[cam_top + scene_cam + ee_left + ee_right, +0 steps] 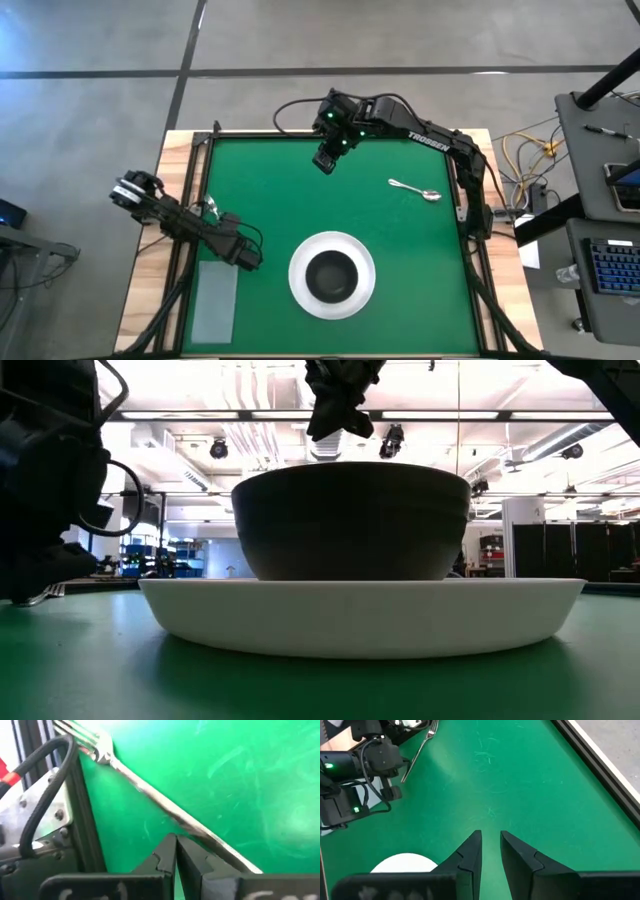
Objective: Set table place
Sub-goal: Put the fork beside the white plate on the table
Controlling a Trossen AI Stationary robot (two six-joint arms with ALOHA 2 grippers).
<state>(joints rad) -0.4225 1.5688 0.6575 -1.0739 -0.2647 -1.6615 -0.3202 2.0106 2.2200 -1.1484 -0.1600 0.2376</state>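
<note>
Green table with wooden edges on grey floor, dark bowl inside white plate near front edge, spoon behind plate, left gripper shut and empty near fork left of plate, right gripper slightly parted above table's far side, ceiling lights beyond.

Grey concrete floor around the bench, crossed by dark seam lines. Grey side desk to one side, carrying a blue-lit keyboard; yellow and white cables trail beside it. Beyond: open workshop ceiling with bright strip lights, ducting, hanging black fixtures.
</note>
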